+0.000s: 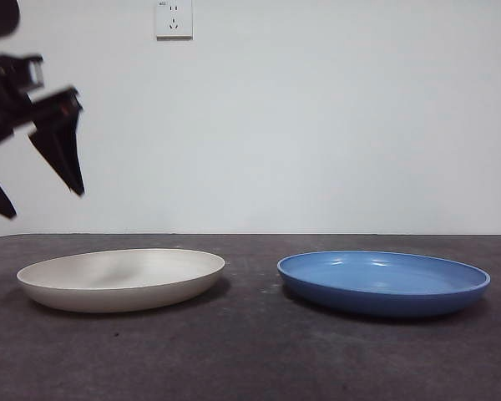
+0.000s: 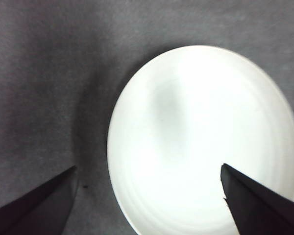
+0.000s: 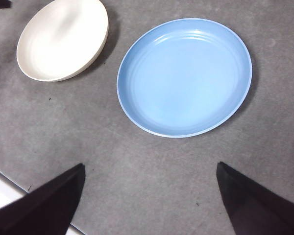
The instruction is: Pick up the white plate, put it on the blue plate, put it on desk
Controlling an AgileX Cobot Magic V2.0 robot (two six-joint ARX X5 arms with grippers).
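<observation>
Front view: the white plate sits flat on the worktop, with the blue plate beside it, the two apart with bare surface between them. A dark claw hangs high at the side edge, above the white plate's outer rim and well clear of it, jaws spread.

Left wrist view: that's my left claw, jaws wide open and holding nothing. The white plate fills the space ahead, and its near rim falls between the two jaws. No contact that I can see.

Right wrist view: my right claw is open too and empty, waiting high over bare worktop. Both plates lie ahead, the blue plate nearer, the white plate beyond it.

I judge I'm at the first step, the approach to the white plate; nothing is lifted yet. Next I need to bring the left claw down so one jaw goes over the rim and one outside it, then close on that low edge.
</observation>
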